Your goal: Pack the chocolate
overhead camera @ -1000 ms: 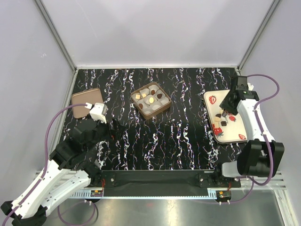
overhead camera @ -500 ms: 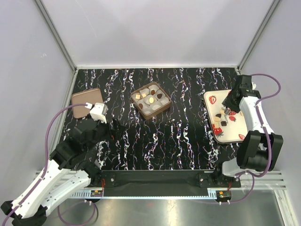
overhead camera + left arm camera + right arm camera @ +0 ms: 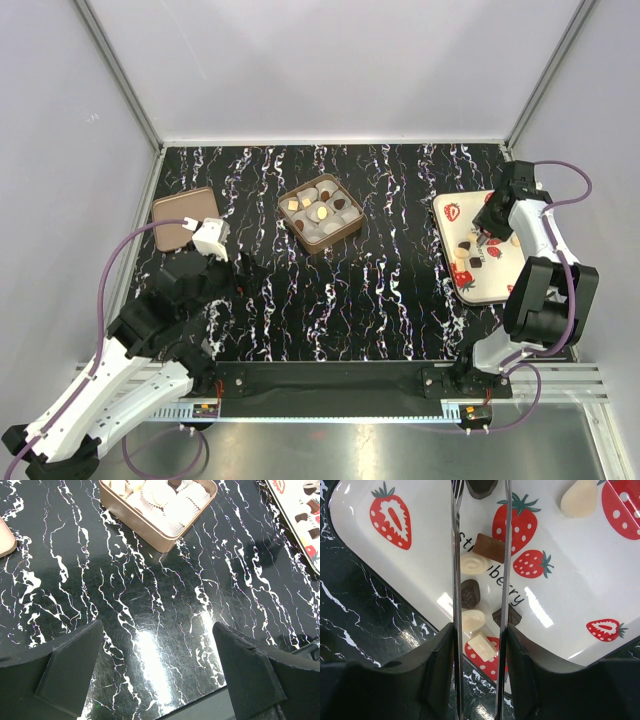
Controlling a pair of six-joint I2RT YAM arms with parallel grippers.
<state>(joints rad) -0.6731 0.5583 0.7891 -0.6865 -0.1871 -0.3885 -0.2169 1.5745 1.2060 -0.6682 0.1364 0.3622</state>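
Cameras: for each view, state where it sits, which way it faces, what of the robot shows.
Top external: above and behind, looking down on the table; left arm and right arm show.
Left wrist: on the left arm, facing forward-down at the box; its fingers show.
Right wrist: on the right arm, facing down onto the tray; its fingers show.
Shared: both wrist views show the tray.

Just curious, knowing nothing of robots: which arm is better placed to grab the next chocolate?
Right, probably: the right pincer hangs over the strawberry tray, loose chocolates between its blades; the left pincer hovers over the table elsewhere.
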